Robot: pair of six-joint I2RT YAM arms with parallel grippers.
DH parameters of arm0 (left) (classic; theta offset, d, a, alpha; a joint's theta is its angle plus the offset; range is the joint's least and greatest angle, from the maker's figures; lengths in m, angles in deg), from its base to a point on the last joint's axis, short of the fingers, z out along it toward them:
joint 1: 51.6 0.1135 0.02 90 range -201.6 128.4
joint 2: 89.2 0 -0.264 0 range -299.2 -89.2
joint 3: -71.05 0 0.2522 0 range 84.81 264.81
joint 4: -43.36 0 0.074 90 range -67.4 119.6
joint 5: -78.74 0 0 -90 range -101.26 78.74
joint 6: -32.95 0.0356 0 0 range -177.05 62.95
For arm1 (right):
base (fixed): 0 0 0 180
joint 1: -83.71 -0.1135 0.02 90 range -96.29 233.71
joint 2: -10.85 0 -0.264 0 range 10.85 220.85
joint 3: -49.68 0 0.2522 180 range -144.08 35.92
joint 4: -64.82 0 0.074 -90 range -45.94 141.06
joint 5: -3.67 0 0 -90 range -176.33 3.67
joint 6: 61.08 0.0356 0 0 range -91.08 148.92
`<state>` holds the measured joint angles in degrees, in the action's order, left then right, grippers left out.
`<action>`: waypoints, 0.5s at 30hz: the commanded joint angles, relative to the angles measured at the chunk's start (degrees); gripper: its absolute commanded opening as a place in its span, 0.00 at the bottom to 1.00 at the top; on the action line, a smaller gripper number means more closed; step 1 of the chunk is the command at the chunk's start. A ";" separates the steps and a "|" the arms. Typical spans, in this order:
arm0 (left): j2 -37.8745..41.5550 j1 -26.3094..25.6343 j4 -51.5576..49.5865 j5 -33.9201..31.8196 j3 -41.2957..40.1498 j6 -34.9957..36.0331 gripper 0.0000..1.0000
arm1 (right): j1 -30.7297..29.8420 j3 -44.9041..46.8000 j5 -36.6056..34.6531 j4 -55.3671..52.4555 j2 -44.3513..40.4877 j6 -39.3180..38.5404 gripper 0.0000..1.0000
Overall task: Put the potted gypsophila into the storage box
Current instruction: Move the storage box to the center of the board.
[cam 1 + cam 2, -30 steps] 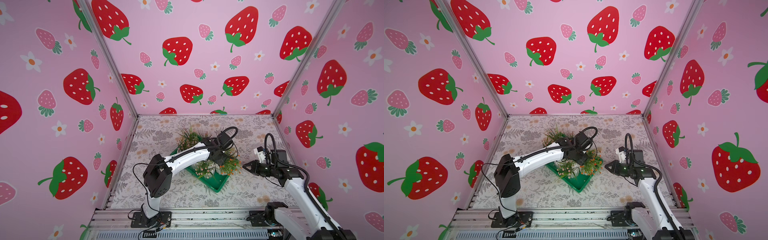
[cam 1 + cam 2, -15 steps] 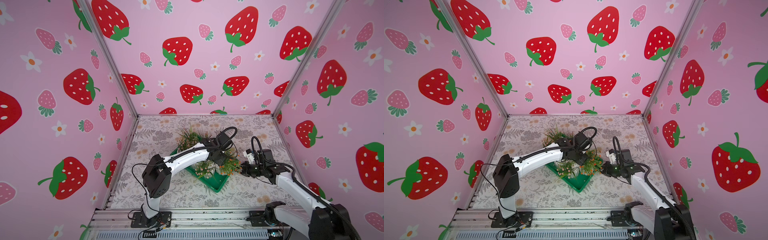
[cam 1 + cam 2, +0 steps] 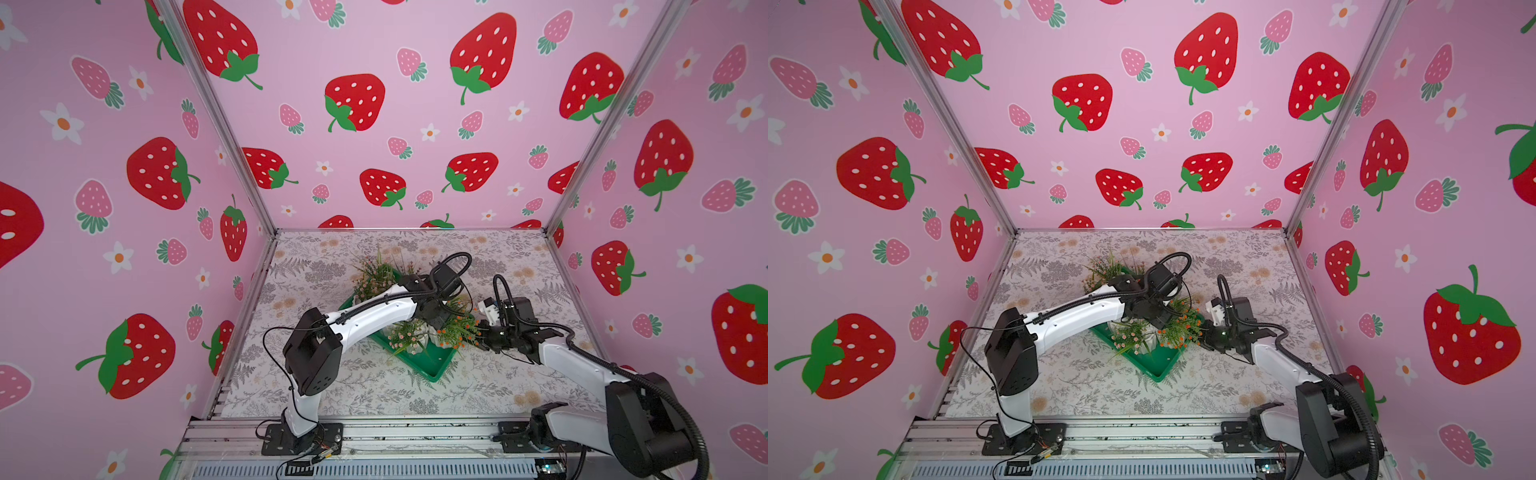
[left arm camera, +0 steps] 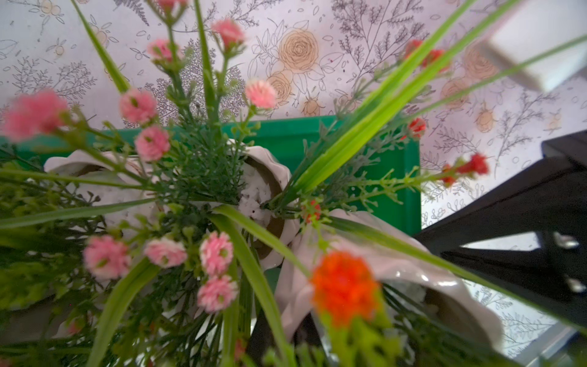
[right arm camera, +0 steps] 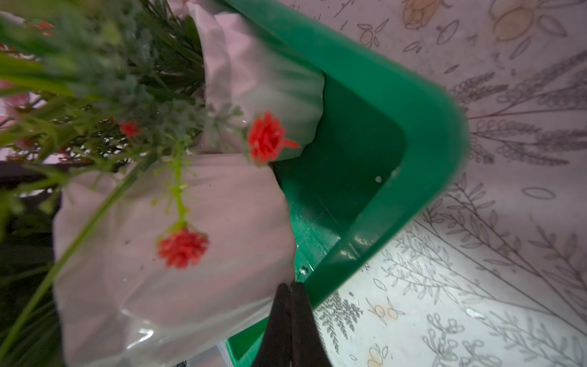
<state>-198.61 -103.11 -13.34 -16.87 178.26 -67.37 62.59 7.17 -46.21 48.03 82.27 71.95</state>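
the task looked nearly finished. the storage box, a shallow rectangular green plastic tray with a low rim (image 3: 433,376), already carried three plants. the one in hand, a white wavy-rimmed ceramic pot of orange-flowered gypsophila (image 5: 222,206), sat inside the box, just beside the tips of the right gripper (image 5: 290,295) and against the rim there. it seemed to lean, and i could not tell if its base was flat on the green floor. the right jaws were together with nothing between them. their tips were at the rim of the box and very near the pot's side, maybe touching it.

the left gripper (image 3: 1156,321) hung over the box, sunk in the leaves, so its jaws were hidden in both top views. they were closed, but i could not tell whether they pinched the rim of the orange pot, which lay right under them. in my judgement, what was left was to settle this pot upright and take both arms away.

a second white pot with pink flowers (image 4: 273,166) stood touching the orange one, on the side away from the right jaws. a third plant with pinkish flowers (image 3: 376,272) stood at the end of the box well beyond the left jaws. long green blades (image 4: 365,111) crossed near both pairs of jaws and could catch on a finger. the left arm (image 3: 374,316) lay over the box and the two grippers were near each other, so a retreat needed care. under everything was the table cover printed with grey ferns and roses (image 3: 374,395).
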 commanded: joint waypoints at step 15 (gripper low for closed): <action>-0.04 2.11 1.26 -7.25 -2.94 -0.10 0.00 | 6.00 -6.63 -9.09 -15.70 -9.87 -7.70 0.00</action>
<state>-198.61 -102.76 -11.39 -18.07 175.37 -67.77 66.13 2.27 -52.72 38.54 74.20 67.49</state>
